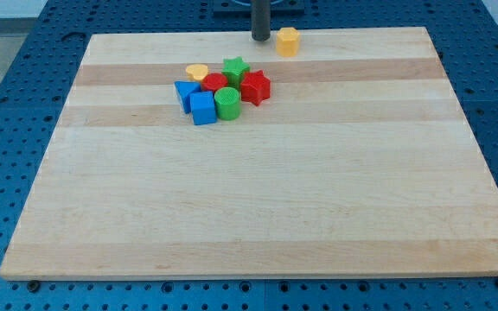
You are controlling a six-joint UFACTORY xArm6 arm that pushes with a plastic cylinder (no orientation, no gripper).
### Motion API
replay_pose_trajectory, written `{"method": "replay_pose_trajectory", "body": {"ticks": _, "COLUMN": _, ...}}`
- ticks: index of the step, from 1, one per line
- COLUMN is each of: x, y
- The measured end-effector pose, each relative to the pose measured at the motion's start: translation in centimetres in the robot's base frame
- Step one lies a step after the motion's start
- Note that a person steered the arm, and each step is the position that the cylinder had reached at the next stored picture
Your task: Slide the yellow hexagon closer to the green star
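Observation:
The yellow hexagon (288,41) stands near the board's top edge, right of centre. My tip (260,39) is just to its left, a small gap apart. The green star (236,68) sits lower and to the left, at the top of a cluster of blocks. The star is about one block-width below my tip.
The cluster holds a yellow flat block (197,72), a red block (215,82), a red star-like block (255,87), a green cylinder (227,103), and two blue blocks (187,91) (203,109). The wooden board (258,207) lies on a blue perforated table.

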State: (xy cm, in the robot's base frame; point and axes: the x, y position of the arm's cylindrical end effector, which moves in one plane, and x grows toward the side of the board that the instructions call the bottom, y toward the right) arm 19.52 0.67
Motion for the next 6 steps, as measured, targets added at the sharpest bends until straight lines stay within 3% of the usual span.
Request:
{"method": "replay_pose_trajectory", "body": {"ticks": 2, "x": 0.1, "y": 6.2}}
{"method": "replay_pose_trajectory", "body": {"ticks": 4, "x": 6.0, "y": 4.5}}
{"method": "replay_pose_trajectory", "body": {"ticks": 6, "x": 6.3, "y": 1.2}}
